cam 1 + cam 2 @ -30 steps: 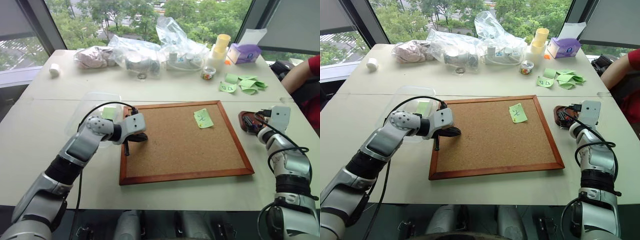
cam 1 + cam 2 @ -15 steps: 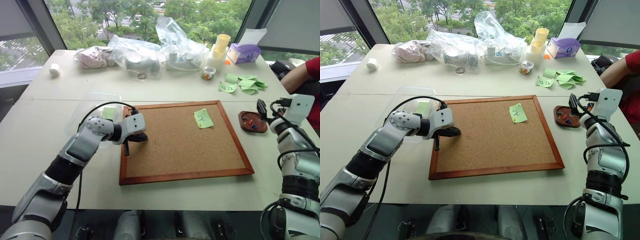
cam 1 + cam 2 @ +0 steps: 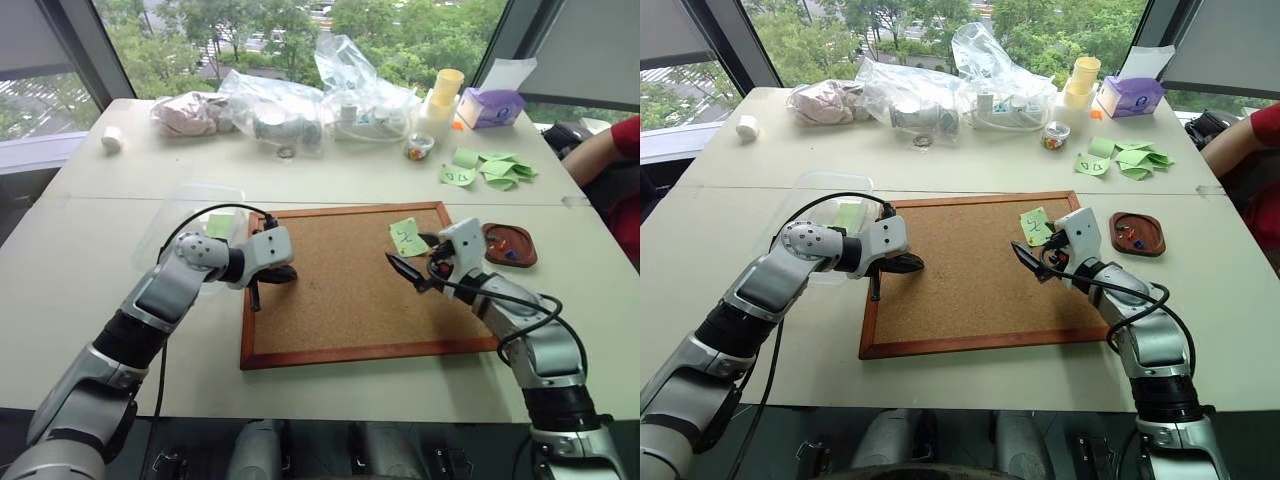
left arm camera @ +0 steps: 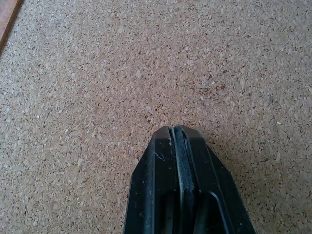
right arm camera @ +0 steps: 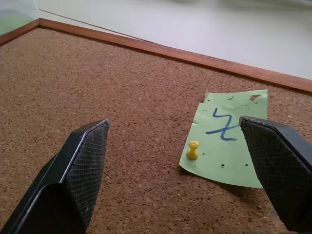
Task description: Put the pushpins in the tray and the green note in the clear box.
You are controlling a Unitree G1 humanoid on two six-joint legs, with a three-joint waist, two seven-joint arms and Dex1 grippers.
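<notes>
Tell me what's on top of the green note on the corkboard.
A yellow pushpin stands in the green note, beside a blue scribble and small holes. The corkboard beneath the note is covered.

1. The green note [image 5: 229, 139] is light green with a blue scribble, right of centre in the right wrist view.
2. A yellow pushpin [image 5: 193, 149] stands in it.
3. The corkboard [image 3: 350, 290] is speckled tan with a reddish-brown frame.
4. The tray [image 3: 510, 244], centre right, is dark reddish-brown.
5. Gripper fingers [image 5: 80, 161] are black and cross-hatched.
</notes>
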